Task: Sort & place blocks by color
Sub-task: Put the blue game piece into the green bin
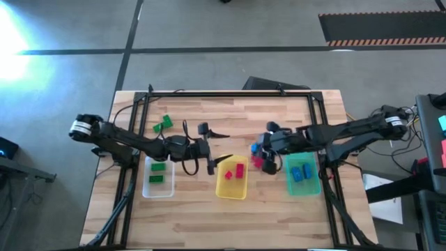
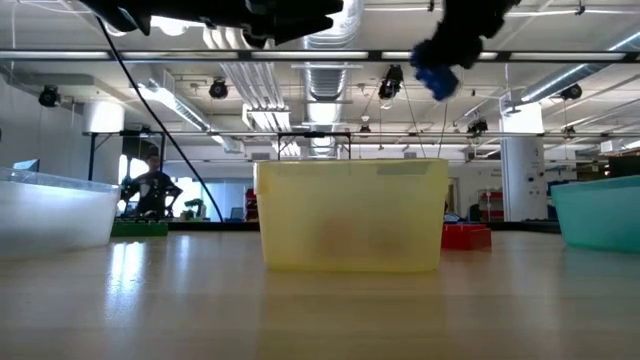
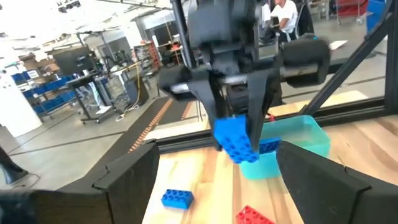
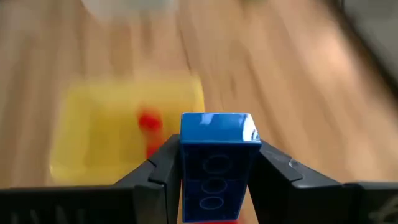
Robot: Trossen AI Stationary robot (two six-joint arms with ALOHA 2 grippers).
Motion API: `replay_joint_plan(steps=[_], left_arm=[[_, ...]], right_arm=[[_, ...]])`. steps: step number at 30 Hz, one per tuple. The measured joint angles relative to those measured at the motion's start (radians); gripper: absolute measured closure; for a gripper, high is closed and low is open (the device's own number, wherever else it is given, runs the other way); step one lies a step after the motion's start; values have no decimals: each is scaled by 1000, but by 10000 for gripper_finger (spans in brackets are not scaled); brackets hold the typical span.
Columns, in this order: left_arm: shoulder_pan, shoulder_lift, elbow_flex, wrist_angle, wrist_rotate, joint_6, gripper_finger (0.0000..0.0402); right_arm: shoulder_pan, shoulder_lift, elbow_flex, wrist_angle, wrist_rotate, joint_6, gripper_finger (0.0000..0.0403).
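Note:
My right gripper (image 1: 267, 145) hangs above the table between the yellow tray (image 1: 232, 187) and the teal tray (image 1: 304, 183), shut on a blue block (image 4: 216, 155). My left gripper (image 1: 219, 147) stands open, level, just left of the yellow tray's far end, with nothing between its fingers (image 3: 127, 180). Green blocks lie in the clear tray (image 1: 158, 188), red ones in the yellow tray and blue ones in the teal tray. Loose green blocks (image 1: 163, 125) rest on the table at the far left. Red blocks (image 1: 258, 162) and a blue block (image 3: 176, 198) lie under the right gripper. My right gripper pinches the blue block by its two long sides (image 4: 186, 168) between the two fingers. The block's smooth end (image 4: 216, 127) sticks out past the fingertips. The fingers slant down toward the table's left. The block (image 2: 437, 78) is lifted clear, high above the table.
The three trays stand in a row near the table's front: clear, yellow, teal (image 2: 600, 212). A black frame (image 1: 230, 93) runs round the table's far edge and sides. Bare wood lies in front of the trays. People show in the room beyond the table.

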Motion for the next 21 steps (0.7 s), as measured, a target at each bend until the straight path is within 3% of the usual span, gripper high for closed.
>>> replay_joint_plan(steps=[5, 9, 15, 21], left_arm=[[0, -20, 0, -15, -2, 4, 96], [0, -23, 1, -15, -2, 5, 96], [4, -23, 1, -15, -2, 5, 96], [6, -23, 1, -14, -2, 25, 96]], right_arm=[[0, 37, 71, -431, -30, 176, 279], [0, 55, 71, -661, -122, 191, 279], [3, 68, -38, -736, -281, 182, 279], [5, 68, -151, -742, -236, 153, 279]])
